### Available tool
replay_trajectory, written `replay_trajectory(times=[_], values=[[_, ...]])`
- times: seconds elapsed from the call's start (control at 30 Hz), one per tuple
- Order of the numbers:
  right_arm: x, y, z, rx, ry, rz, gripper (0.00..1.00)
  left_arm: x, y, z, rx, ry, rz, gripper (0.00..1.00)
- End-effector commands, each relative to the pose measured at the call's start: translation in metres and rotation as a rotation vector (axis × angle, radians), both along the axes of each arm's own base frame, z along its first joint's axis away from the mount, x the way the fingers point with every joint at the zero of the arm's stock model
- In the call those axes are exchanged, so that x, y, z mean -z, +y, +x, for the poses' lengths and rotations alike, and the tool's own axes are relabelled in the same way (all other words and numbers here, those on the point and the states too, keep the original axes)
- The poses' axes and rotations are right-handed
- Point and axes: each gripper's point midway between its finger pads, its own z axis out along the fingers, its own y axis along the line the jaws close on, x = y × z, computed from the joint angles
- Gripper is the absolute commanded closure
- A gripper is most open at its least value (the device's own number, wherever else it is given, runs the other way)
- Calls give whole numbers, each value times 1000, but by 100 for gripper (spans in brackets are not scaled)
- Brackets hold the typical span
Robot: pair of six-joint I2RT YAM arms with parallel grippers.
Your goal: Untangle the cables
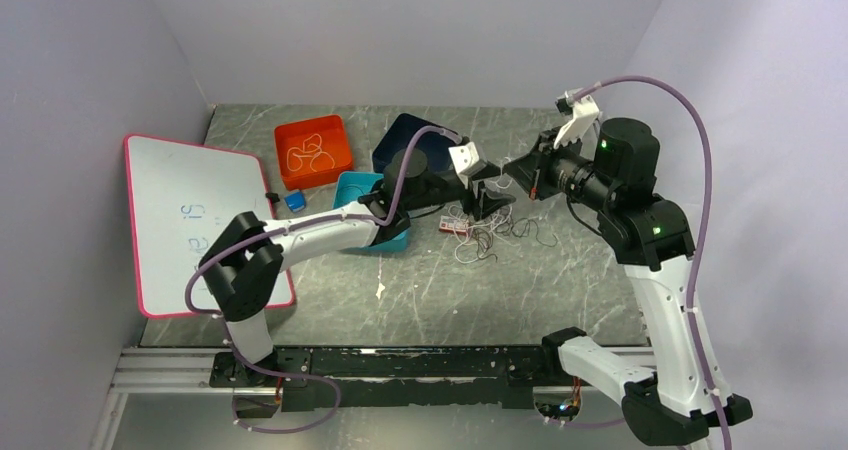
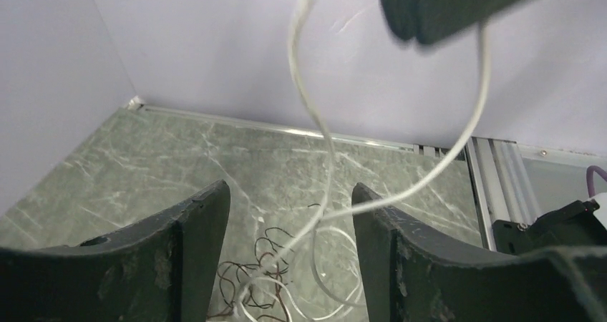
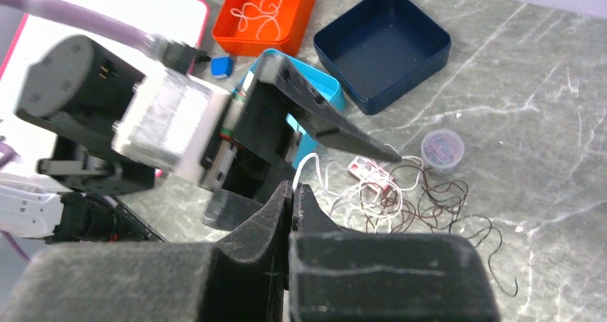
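Note:
The cables (image 1: pixel 490 234) lie in a loose tangle of thin white and dark strands (image 3: pixel 404 193) on the marbled table, in front of both grippers. One white cable (image 2: pixel 321 114) rises from that pile to my right gripper (image 3: pixel 292 188), which is shut on it. In the left wrist view this strand loops down from the right gripper's dark tip (image 2: pixel 444 7) and passes between my left gripper's (image 2: pixel 290 187) open fingers, resting on the right finger (image 2: pixel 401 257). From above, the left gripper (image 1: pixel 492 188) and right gripper (image 1: pixel 508 173) meet just over the pile.
An orange bin (image 1: pixel 313 152) holds a coiled white cable. A navy bin (image 3: pixel 383 46) and a teal bin (image 3: pixel 318 86) stand behind the left gripper. A small round clear pot (image 3: pixel 442 149) sits by the tangle. A pink-edged whiteboard (image 1: pixel 190 215) lies at the left.

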Motion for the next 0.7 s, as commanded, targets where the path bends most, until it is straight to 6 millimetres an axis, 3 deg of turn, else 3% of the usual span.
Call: replay_trajectory(times=[0.0, 0.2, 0.37, 0.67], values=[[-26, 5, -6, -25, -59, 57, 100, 12, -5, -5, -13, 39, -32, 34], [-44, 5, -11, -33, -100, 85, 100, 36, -9, -8, -3, 115, -4, 51], [-66, 2, -17, -18, -164, 119, 100, 61, -7, -10, -14, 199, 21, 59], [-104, 9, -34, -84, -263, 190, 100, 97, -11, -14, -8, 296, 50, 65]])
